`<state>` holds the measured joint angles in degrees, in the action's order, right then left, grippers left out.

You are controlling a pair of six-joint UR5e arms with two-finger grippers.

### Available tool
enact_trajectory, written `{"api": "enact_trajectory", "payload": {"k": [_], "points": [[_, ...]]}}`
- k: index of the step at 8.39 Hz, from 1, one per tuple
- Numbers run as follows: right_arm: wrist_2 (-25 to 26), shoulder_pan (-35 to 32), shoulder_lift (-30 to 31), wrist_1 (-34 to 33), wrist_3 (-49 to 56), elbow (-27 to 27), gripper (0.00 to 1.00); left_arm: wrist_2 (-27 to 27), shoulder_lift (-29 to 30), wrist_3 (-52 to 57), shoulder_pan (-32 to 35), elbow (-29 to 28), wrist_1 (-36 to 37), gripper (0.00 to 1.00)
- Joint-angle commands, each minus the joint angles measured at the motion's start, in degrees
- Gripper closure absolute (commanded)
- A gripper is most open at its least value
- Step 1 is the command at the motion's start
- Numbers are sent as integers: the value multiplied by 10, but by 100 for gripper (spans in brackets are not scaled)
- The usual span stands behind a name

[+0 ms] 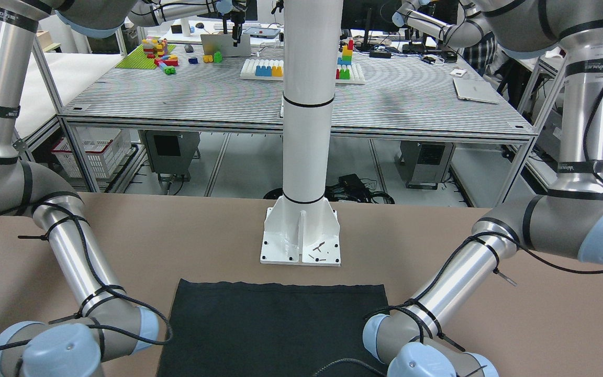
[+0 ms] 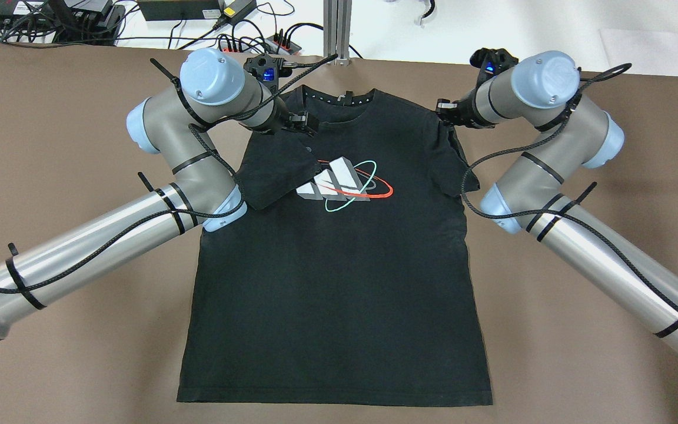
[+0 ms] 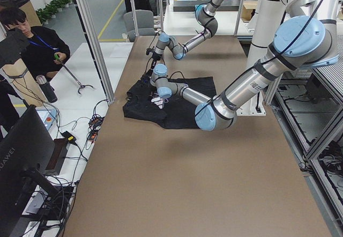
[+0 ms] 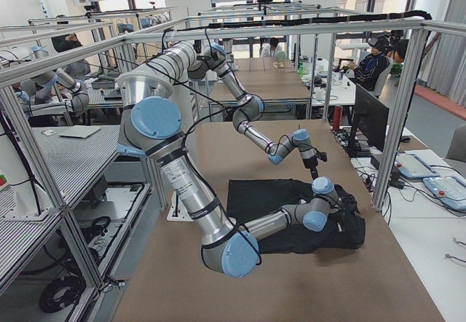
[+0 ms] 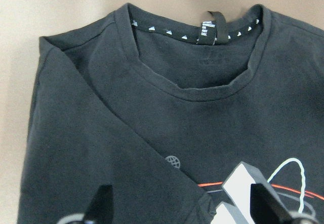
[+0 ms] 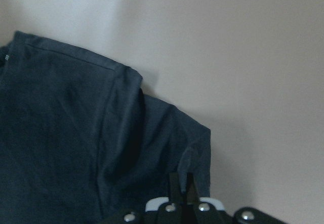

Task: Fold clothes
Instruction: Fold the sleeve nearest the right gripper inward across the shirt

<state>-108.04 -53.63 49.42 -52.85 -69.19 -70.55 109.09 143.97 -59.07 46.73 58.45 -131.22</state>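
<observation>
Tabletop [image 1: 542, 324] shirt [image 1: 275, 330]: hem [image 1: 280, 284] toward white pillar [image 1: 308, 131].

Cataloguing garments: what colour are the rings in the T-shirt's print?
One red, one mint green, in the T-shirt print; clearest overhead.

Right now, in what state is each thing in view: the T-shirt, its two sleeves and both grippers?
T-shirt: spread flat on the table, print up, body not yet folded.
Sleeve by the left gripper: folded inward over the chest.
Sleeve by the right gripper: outside the body, rumpled, not folded in.
Left gripper: open, above the chest.
Right gripper: shut, over its sleeve.
</observation>
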Motion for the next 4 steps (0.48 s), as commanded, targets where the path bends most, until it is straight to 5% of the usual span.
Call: {"api": "enact_trajectory", "payload": {"k": [1,3,4], "points": [[122,68,-62,-53,-83,2,100,2,-9,15,11,0,-1,5],[153,102,-63,-54,-85,11,100,2,-9,17,11,0,-1,5],[162,112,-65,-52,-79,24,59,2,-9,17,11,0,-1,5]]}}
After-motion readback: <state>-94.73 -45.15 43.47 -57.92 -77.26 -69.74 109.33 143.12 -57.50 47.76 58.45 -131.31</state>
